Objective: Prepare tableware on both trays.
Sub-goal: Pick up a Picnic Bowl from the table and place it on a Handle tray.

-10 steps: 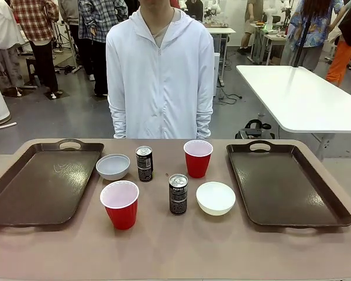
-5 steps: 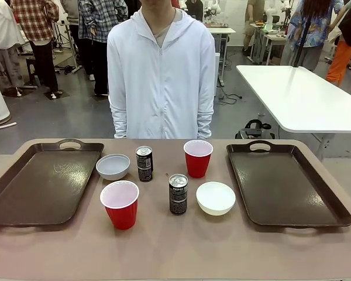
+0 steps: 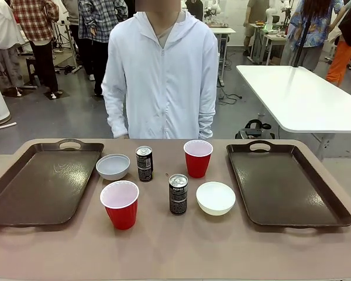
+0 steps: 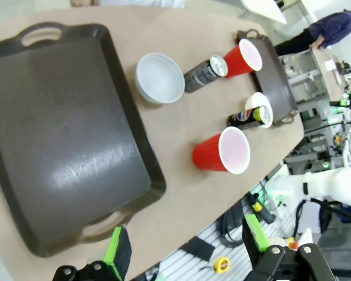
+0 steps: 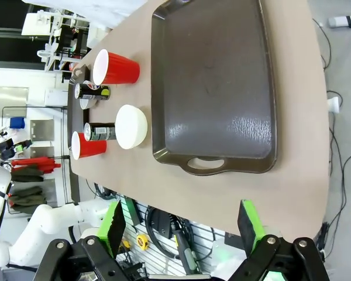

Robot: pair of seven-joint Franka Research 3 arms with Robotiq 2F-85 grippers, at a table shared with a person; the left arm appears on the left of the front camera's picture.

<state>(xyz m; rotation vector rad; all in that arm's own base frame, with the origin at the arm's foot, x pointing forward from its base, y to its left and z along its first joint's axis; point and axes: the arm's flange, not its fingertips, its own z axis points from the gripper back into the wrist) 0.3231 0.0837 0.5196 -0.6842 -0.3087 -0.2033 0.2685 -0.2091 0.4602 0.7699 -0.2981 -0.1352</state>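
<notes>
Two dark brown trays lie on the table, the left tray (image 3: 41, 181) (image 4: 58, 140) and the right tray (image 3: 286, 184) (image 5: 216, 82), both bare. Between them stand a near red cup (image 3: 120, 204) (image 4: 222, 153), a far red cup (image 3: 198, 157) (image 4: 244, 57) (image 5: 114, 68), two white bowls (image 3: 113, 166) (image 3: 216, 197) (image 4: 159, 78) (image 5: 132, 126) and two dark cans (image 3: 144, 163) (image 3: 178, 194) (image 4: 203, 72) (image 5: 99, 132). High over the near edge by the left tray my left gripper (image 4: 187, 249) hangs open. My right gripper (image 5: 184, 225) is open too, high over the near edge by the right tray.
A person in a white hooded jacket (image 3: 161, 76) stands at the far side of the table, arms down. A white table (image 3: 298, 96) stands behind at the right, and other people move about in the background. Bare tabletop (image 3: 175, 246) stretches along the near edge.
The person has shifted a little and turned slightly. Nothing on the table has moved.
</notes>
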